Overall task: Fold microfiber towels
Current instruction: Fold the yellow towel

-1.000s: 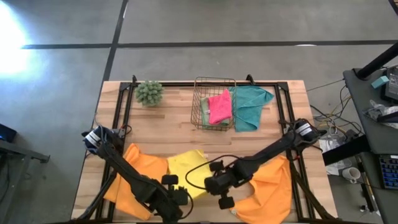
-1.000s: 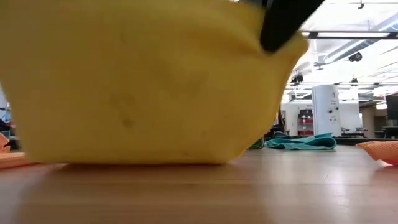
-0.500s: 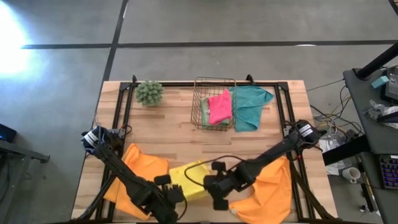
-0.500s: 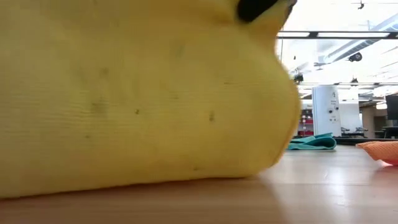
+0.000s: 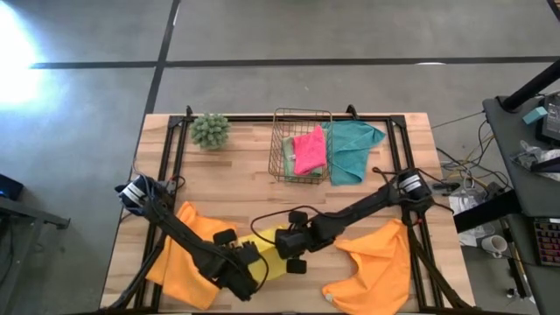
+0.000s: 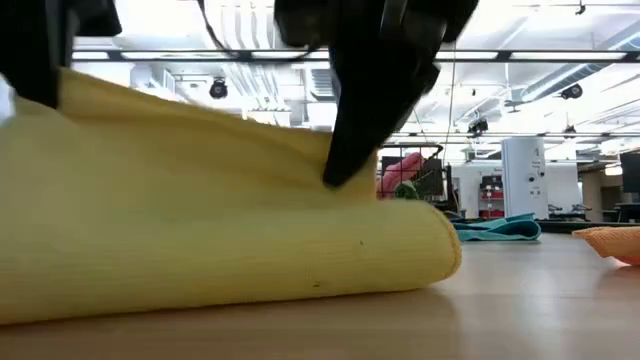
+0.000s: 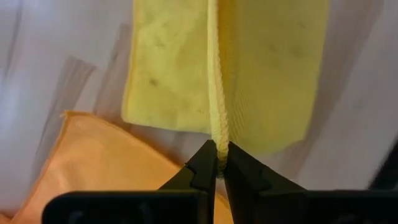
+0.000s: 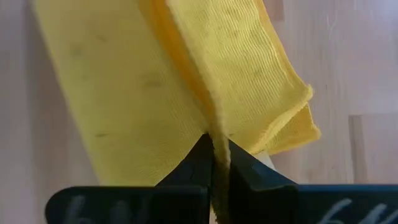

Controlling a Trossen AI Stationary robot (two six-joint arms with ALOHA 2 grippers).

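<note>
Toward the front edge of the pale wooden slatted table (image 5: 236,192): a soft yellow microfiber towel (image 5: 267,255), doubled over into a thick flat roll, lying on the wood between two orange ones. Pinched at one edge by the left gripper (image 5: 248,260), fingers pressed together on a thin fold of the yellow cloth, clear in the left wrist view (image 7: 217,163). Pinched at the other end by the right gripper (image 5: 287,248), fingers likewise clamped tight on the cloth edge (image 8: 214,155). In the low view, the yellow towel (image 6: 220,240) filling most of the foreground, rounded fold at its end resting on the table, dark gripper parts holding up the upper layer.

To the left side, a crumpled orange microfiber towel (image 5: 188,245), partly under the left arm and touching the yellow one. To the right side, a second loose orange microfiber towel (image 5: 376,267), spread near the front corner, just beside the right arm.

Farther back, near the middle of the far edge: a square copper-coloured wire basket (image 5: 302,144). Inside it, a pink microfiber towel (image 5: 309,150) lying on top of a sage green one (image 5: 289,157). Draped against the basket's right side, a teal microfiber towel (image 5: 352,149), lying on the table. Farther left along the back edge, a fuzzy green plant ball (image 5: 211,129), well apart from the basket.
</note>
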